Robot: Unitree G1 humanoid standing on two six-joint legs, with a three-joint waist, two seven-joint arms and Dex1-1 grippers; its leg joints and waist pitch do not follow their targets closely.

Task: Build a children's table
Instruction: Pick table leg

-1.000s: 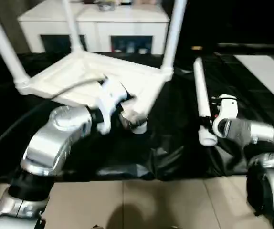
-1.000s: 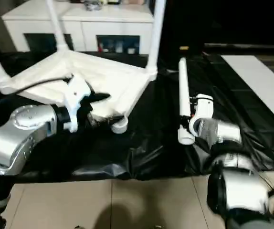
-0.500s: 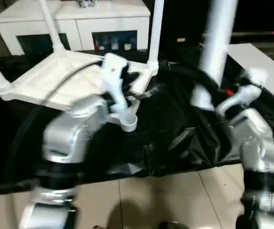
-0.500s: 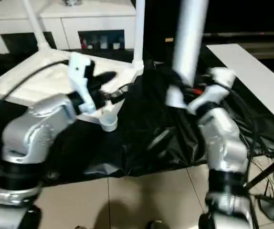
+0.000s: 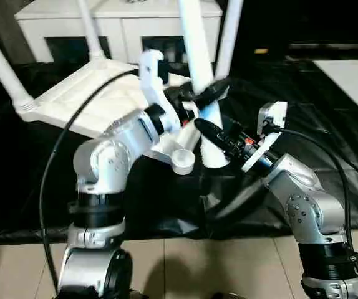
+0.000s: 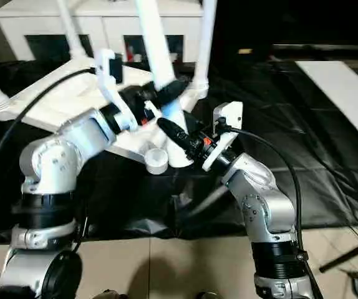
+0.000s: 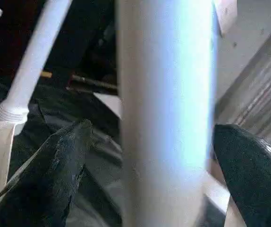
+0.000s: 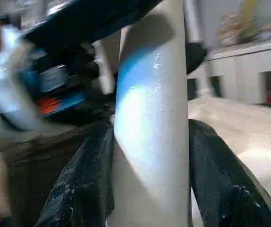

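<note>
The children's table tabletop (image 5: pixel 98 99) lies upside down on black sheeting, with three white legs (image 5: pixel 229 31) standing up from its corner sockets. The near corner socket (image 5: pixel 182 161) is empty. My right gripper (image 5: pixel 213 134) is shut on the lower part of the fourth leg (image 5: pixel 191 37), which stands nearly upright just beside that socket, its foot held above the sheeting. In the right wrist view both fingers (image 8: pixel 86 179) press the tube (image 8: pixel 152 118). My left gripper (image 5: pixel 201 96) is open, higher on the same leg. Its fingers (image 7: pixel 55 165) stand apart from the tube (image 7: pixel 166 113).
A white cabinet (image 5: pixel 123 18) stands behind the tabletop. Crumpled black sheeting (image 5: pixel 328 124) covers the work area, and tiled floor (image 5: pixel 229 268) lies in front. A black cable (image 5: pixel 48 187) loops off my left arm. A white board (image 5: pixel 353 71) lies at the far right.
My right arm has swung the fourth leg from the right to the middle, next to the empty socket. My left gripper has come up around it. The camera has also shifted.
</note>
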